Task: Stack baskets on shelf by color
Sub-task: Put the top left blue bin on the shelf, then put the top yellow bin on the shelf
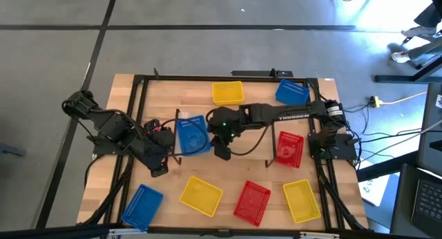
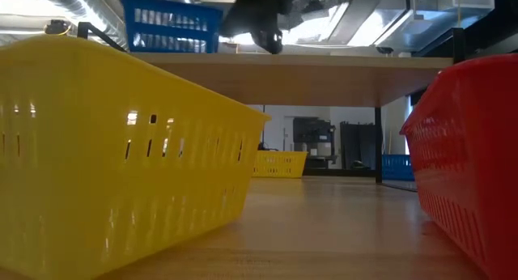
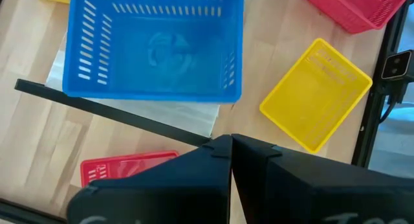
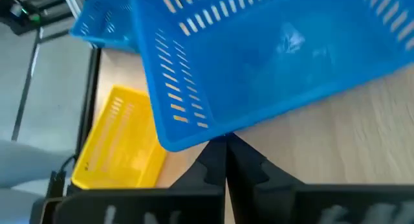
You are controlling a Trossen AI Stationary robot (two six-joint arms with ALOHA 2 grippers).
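A blue basket [image 1: 192, 134] stands upright on the left end of the shelf [image 2: 324, 74]. My right gripper [image 1: 222, 153] is shut and hangs over the shelf just off that basket's near right corner; in the right wrist view the gripper [image 4: 225, 146] is at the foot of the blue basket [image 4: 272, 56]. My left gripper [image 1: 159, 167], also shut, hovers over the table off the shelf's left end, clear of the blue basket [image 3: 155, 49]. Other baskets lie on the tabletop: yellow [image 1: 227, 92], blue [image 1: 292, 92], red [image 1: 289, 148]. My right gripper's shut fingertips [image 4: 220, 149] stand right at the lower edge of the blue basket's corner [image 4: 194, 141], coming from above. Whether they touch it I cannot tell. The basket sits flat on the shelf.
Along the near edge lie a blue basket [image 1: 142, 204], a yellow basket [image 1: 201, 195], a red basket [image 1: 251, 201] and a second yellow basket [image 1: 301, 199]. Another red basket [image 3: 123, 169] lies near my right arm. A black frame [image 1: 138, 108] rims the table.
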